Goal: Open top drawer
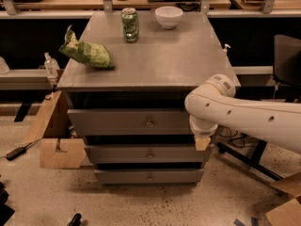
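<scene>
Grey top drawer (117,121) looked shut just beneath the bench (160,65) surface, small knob (149,123) at centre, white arm (254,114) extended from the right, claw (202,142) hung at the drawer's right end, open or closed impossible to tell.

Gripper (202,142) right of centre, at right end of top drawer (117,121), maybe touching; knob (149,123) mid-frame.
</scene>
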You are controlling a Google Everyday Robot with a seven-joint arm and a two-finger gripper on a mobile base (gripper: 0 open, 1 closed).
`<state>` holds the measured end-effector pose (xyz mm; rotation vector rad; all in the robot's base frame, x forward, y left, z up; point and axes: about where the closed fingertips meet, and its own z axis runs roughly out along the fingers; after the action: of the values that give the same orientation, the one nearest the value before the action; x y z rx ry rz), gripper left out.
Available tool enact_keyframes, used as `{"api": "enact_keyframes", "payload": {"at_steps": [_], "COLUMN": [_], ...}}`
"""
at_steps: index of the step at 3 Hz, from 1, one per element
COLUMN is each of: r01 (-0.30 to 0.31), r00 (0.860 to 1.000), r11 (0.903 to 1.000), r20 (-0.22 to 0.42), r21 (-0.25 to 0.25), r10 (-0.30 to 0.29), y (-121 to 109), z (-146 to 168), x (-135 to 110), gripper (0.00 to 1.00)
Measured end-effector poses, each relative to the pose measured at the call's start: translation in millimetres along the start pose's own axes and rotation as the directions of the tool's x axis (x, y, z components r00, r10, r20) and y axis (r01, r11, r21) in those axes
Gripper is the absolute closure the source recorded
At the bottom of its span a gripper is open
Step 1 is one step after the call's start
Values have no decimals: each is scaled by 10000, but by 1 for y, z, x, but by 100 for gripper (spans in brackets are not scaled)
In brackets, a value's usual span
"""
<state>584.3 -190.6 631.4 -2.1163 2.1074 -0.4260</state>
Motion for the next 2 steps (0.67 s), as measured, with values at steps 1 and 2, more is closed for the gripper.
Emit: {"api": "enact_keyframes", "payload": {"at_steps": [1,2], "r01": [-44,-60], "r00": [10000,10000], "r11": [10000,9999], "r20": [18,1], "r21": [-78,-83], "r10": [45,60], "y": [3,5], "z": [0,-3], "x": [-1,0], "gripper": [61,93]}}
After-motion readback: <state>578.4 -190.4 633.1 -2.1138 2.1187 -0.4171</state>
